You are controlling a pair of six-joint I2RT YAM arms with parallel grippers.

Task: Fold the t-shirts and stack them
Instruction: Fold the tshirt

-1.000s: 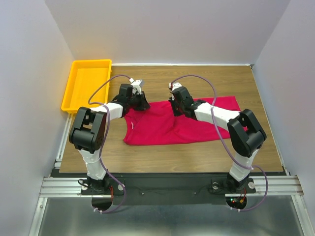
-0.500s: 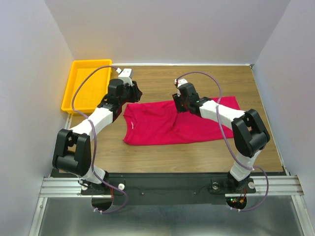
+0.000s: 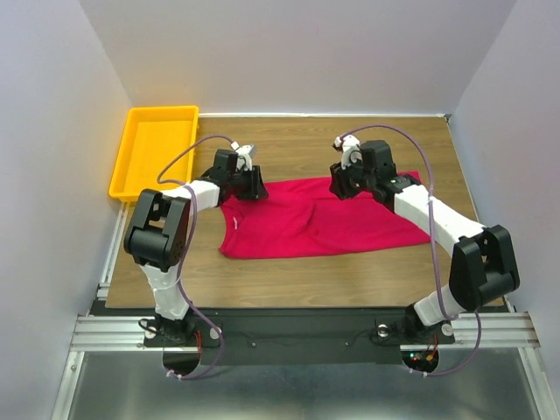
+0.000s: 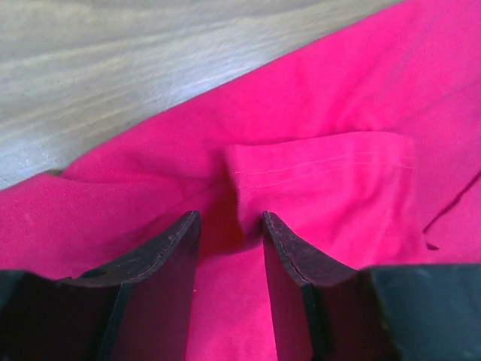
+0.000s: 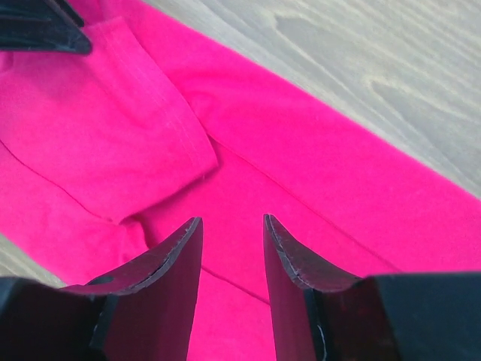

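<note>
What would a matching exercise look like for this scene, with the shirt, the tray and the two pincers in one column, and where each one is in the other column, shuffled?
Column one:
1. red t-shirt
2. yellow tray
3. left pincer
4. right pincer

Column two:
A. open above the shirt's far edge, right of its middle
B. at the far left corner of the table
C. lying across the middle of the table
D. open at the shirt's far left corner

Pairs: 1-C, 2-B, 3-D, 4-A.
</note>
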